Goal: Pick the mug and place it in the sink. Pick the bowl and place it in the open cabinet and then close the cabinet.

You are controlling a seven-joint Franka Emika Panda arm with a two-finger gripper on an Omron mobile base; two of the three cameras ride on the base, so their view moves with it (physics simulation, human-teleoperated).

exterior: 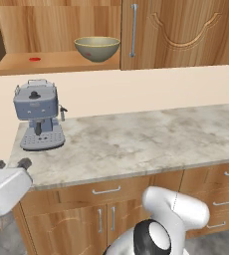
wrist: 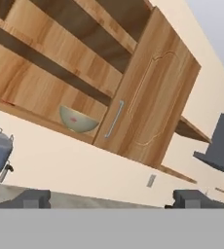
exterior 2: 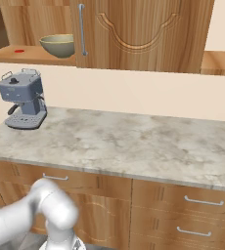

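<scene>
The olive-tan bowl (exterior: 97, 48) (exterior 2: 58, 45) (wrist: 78, 119) stands upright on the light wood shelf (exterior: 52, 62) in the open left half of the wall cabinet (exterior: 181, 32). The cabinet's right door (exterior 2: 139, 31) is shut, and its silver bar handle (exterior: 134, 30) is just right of the bowl. My gripper (exterior: 10, 164) (wrist: 111, 199) hangs low at the counter's front left corner, well below and left of the bowl. It is open with nothing between its fingertips (wrist: 32, 198). The mug and the sink are out of view.
A blue-grey espresso machine (exterior: 37, 117) (exterior 2: 24, 100) stands on the marble counter (exterior: 136, 139) at its left end. A small red spot (exterior: 35, 59) lies on the shelf left of the bowl. Base drawers (exterior 2: 197, 215) run under the counter. A dark hood (wrist: 223, 143) hangs to the right.
</scene>
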